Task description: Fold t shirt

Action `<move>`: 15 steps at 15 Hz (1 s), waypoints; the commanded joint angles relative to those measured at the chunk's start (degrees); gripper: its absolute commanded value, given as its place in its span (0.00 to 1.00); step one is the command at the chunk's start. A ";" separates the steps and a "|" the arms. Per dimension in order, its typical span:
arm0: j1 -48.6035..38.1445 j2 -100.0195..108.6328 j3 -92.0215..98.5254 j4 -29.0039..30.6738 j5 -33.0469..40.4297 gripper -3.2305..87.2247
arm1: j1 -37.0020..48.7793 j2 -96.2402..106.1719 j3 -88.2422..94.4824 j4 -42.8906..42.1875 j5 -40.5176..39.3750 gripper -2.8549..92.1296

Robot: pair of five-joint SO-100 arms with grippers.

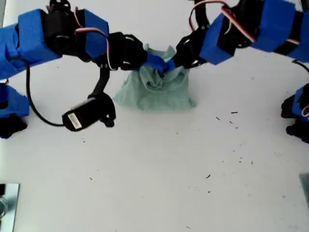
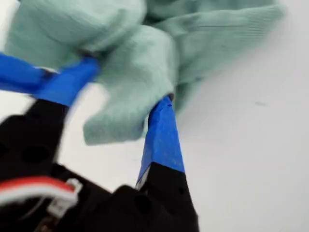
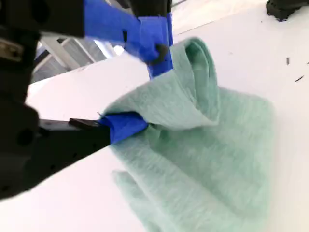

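The pale green t shirt (image 1: pixel 159 94) lies bunched on the white table at the far middle of the exterior view, its centre pulled up into a peak. Both blue-fingered grippers meet at that peak. My first gripper (image 1: pixel 172 64) reaches in from the exterior view's right. In the first wrist view, my first gripper (image 2: pixel 125 84) holds a thick wad of the t shirt (image 2: pixel 140 63) between its fingers. My second gripper (image 1: pixel 151 62) comes from the exterior view's left. The second wrist view has my second gripper (image 3: pixel 142 89) clamped over a raised fold of the t shirt (image 3: pixel 207 159).
A black wrist camera (image 1: pixel 87 116) on a cable hangs beside the shirt toward the exterior view's left. A black arm base (image 1: pixel 297 113) stands at that view's right edge. Dark specks (image 1: pixel 234 113) dot the white table (image 1: pixel 159 183). A metal piece (image 1: pixel 7 203) sits at the exterior view's lower left corner.
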 commanded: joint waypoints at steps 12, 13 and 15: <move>3.43 75.06 84.64 -22.59 -12.92 0.03 | 3.16 89.12 76.11 -7.03 9.58 0.25; 8.88 83.41 93.69 -24.79 -17.75 0.03 | -0.35 98.61 83.76 -4.13 14.24 0.18; 16.44 99.84 111.36 -29.88 -26.63 0.03 | -5.71 101.78 96.94 -5.01 19.95 0.13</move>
